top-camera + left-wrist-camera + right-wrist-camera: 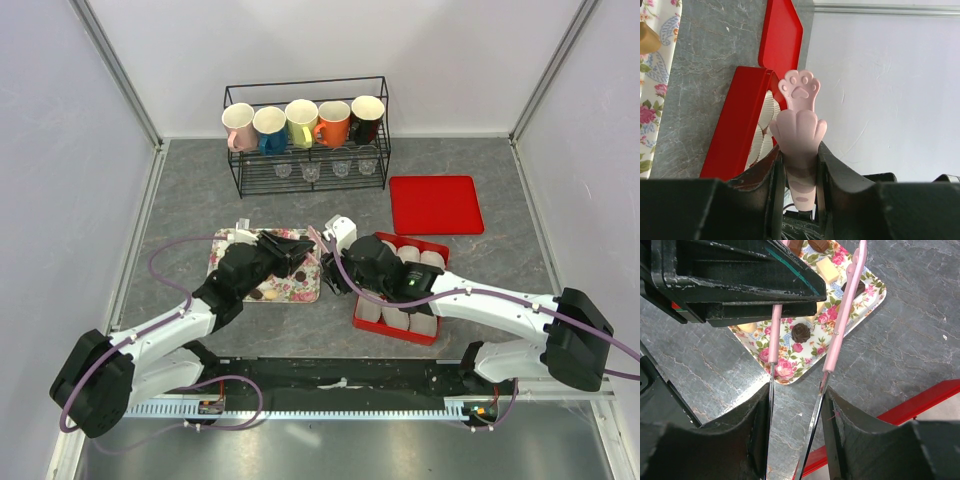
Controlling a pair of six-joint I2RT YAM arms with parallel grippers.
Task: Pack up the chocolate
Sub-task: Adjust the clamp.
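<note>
The chocolate [801, 332] lies on a floral tray [790, 374]: a dark round piece, a cream square [827, 271], brown pieces at the top. My right gripper [796, 405] hovers just off the tray's near corner. It is part open around pink-armed metal tongs [842, 315], whose arms stand spread against both fingers and reach over the tray; no piece sits between the tongs' arms. My left gripper [799, 155] is shut on a pink paw-tipped arm of the same tongs. From above, both grippers [290, 255] [332, 268] meet at the tray's right edge.
The red box [368, 322] holds white paper cups [420, 262] just right of the tray [225, 262]. A red lid [435, 203] lies behind it. A wire rack [305, 135] with several mugs stands at the back. The left gripper's body [740, 280] hangs over the tray's upper left.
</note>
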